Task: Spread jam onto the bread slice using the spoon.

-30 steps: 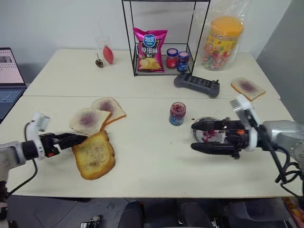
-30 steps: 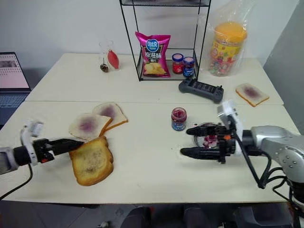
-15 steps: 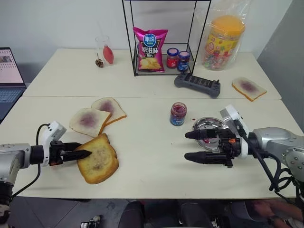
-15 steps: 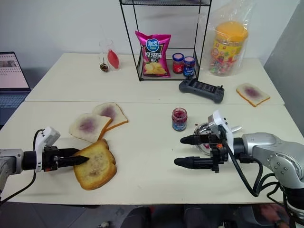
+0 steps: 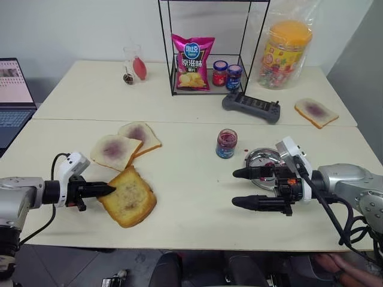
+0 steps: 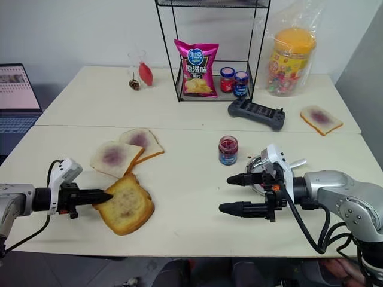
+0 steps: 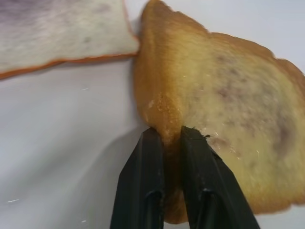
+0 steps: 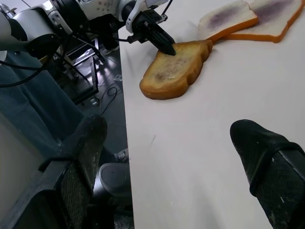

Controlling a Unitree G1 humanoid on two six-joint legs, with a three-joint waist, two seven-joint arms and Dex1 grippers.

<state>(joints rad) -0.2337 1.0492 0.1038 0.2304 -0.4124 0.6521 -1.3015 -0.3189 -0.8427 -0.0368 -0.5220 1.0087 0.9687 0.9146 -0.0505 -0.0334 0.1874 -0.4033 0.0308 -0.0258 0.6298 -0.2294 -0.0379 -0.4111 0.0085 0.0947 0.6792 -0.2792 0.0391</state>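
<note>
The golden-brown bread slice (image 5: 130, 198) lies near the table's front left. My left gripper (image 5: 108, 191) is shut on its near left crust; in the left wrist view both black fingers (image 7: 147, 162) pinch the crust (image 7: 167, 119). The jam (image 5: 226, 143) sits in a small clear jar with a blue band at mid-table. My right gripper (image 5: 236, 188) hovers open to the right of the jar, pointing left, with nothing between its fingers. Behind it stands a metal dish (image 5: 261, 157). A slim silver handle (image 6: 298, 162), apparently the spoon, pokes out of the dish; its bowl is hidden.
Two pale slices with purple spots (image 5: 115, 150) lie just behind the toasted one, and another (image 5: 315, 112) at the far right. A wire rack (image 5: 210, 60) holds a chip bag and two lidded jars. A black controller (image 5: 250, 107), a candy tub (image 5: 281, 54) and a laptop (image 5: 13, 89) ring the table.
My left gripper has closed from open onto the slice's crust, and the slice has turned a little. The right gripper stays open in about the same place.
</note>
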